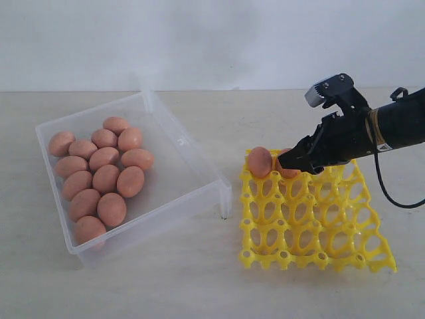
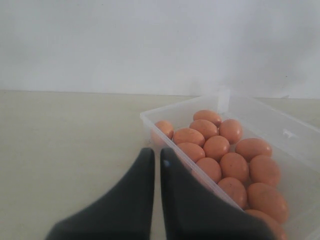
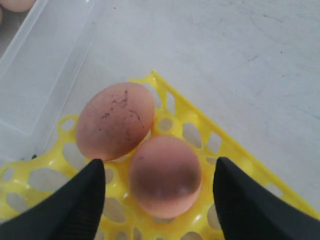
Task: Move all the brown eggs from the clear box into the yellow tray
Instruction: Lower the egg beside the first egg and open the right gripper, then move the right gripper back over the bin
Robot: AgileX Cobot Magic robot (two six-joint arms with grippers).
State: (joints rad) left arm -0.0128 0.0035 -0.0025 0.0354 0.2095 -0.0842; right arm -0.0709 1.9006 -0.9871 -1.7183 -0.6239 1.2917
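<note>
Main risk is at the right gripper [image 3: 160,164]. Its black fingers [image 3: 75,205] are spread wide, one on each side of a pinkish-brown speckled oval egg [image 3: 165,175] seated in an edge-row cell of the bright yellow plastic lattice egg tray [image 1: 312,232]. No finger contact with the egg shows, so I judge it released. The fingertips sit low, close to the lattice. A sideways pull-out could clip this egg, or catch a peg and drag the light tray.

A second brown egg [image 3: 115,120] sits in the corner cell just outside the finger nearer the box. It is touching or almost touching the egg between the fingers; cannot tell which. It looks tilted in its cup, so a bump on either egg could tip the other out. A straight lift looks safest.

Containers: the yellow tray holds only those two eggs, both right at the right fingertips; the other cells are open. The shallow translucent clear plastic box [image 1: 159,219] holds fourteen brown eggs [image 1: 106,178], bunched and touching, well apart from the right fingers.

The left gripper [image 2: 156,152] shows only in its wrist view. Its fingers are nearly together with just a slit between them, holding nothing. The box corner and egg pile lie just ahead of its tips. The eggs are crowded, so a pick there could shove neighbours.
</note>
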